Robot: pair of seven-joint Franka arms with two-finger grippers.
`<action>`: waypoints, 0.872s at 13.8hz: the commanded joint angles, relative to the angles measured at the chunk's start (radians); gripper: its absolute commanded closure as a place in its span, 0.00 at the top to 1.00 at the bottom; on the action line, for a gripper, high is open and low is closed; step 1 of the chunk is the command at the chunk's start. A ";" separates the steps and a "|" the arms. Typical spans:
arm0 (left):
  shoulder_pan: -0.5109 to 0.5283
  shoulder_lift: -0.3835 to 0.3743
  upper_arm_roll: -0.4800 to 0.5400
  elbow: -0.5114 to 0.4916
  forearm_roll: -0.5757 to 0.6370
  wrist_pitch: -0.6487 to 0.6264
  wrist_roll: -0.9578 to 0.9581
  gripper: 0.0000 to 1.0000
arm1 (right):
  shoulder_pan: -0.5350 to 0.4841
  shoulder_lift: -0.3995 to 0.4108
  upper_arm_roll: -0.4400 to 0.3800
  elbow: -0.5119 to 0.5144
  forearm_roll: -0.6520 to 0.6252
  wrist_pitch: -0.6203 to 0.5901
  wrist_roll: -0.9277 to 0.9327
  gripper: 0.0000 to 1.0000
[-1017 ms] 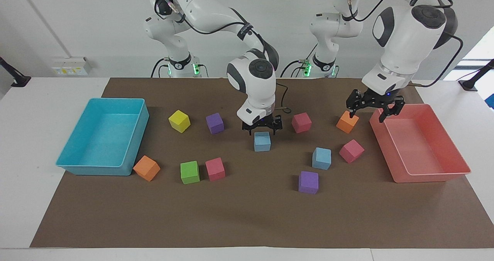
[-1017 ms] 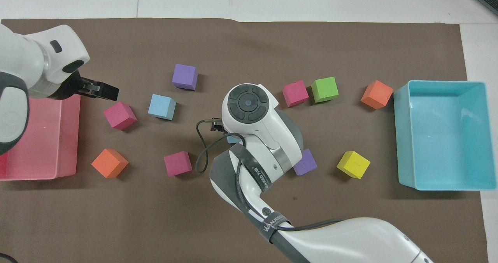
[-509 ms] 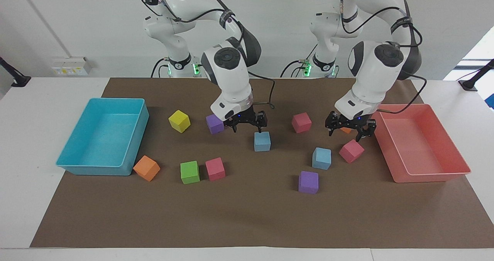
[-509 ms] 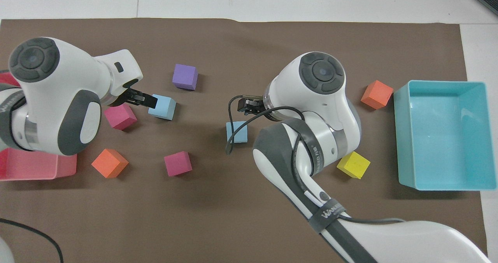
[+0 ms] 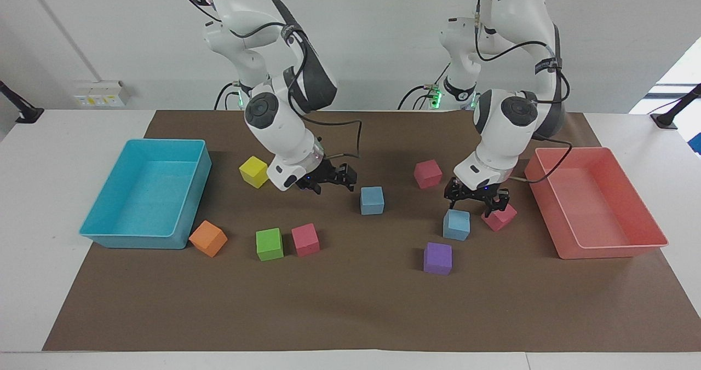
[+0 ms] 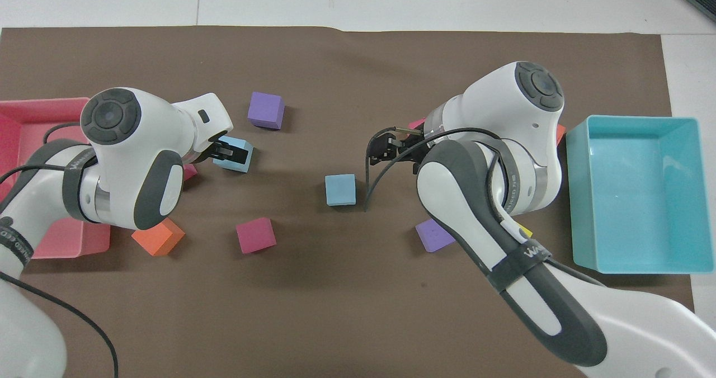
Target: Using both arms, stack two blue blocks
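in the facing view we see the left gripper [image 5: 475,197] low over one blue block [image 5: 456,224], fingers spread and holding nothing, with a pink cube [image 5: 499,217] just beside it. the right gripper [image 5: 330,179] hangs spread and empty beside the other blue block [image 5: 372,200], not touching it. that block sits mid-mat, nearer to the robots than the first.

in the overhead view we find the left gripper [image 6: 230,153] covering an edge of its blue block [image 6: 234,154], near a purple cube [image 6: 266,109]. the right gripper [image 6: 387,146] is apart from the middle blue block [image 6: 340,189]. the turquoise tray [image 6: 689,199] lies at the right arm's end.
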 commanded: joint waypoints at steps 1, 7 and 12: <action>-0.022 0.024 0.016 -0.015 0.009 0.055 -0.030 1.00 | -0.016 -0.020 0.011 -0.091 0.114 0.089 -0.089 1.00; -0.028 0.088 0.016 -0.027 0.009 0.148 -0.070 1.00 | -0.023 0.018 0.011 -0.146 0.260 0.141 -0.293 0.24; -0.027 0.084 0.016 -0.050 0.009 0.147 -0.071 1.00 | -0.034 0.051 0.011 -0.164 0.362 0.143 -0.433 0.00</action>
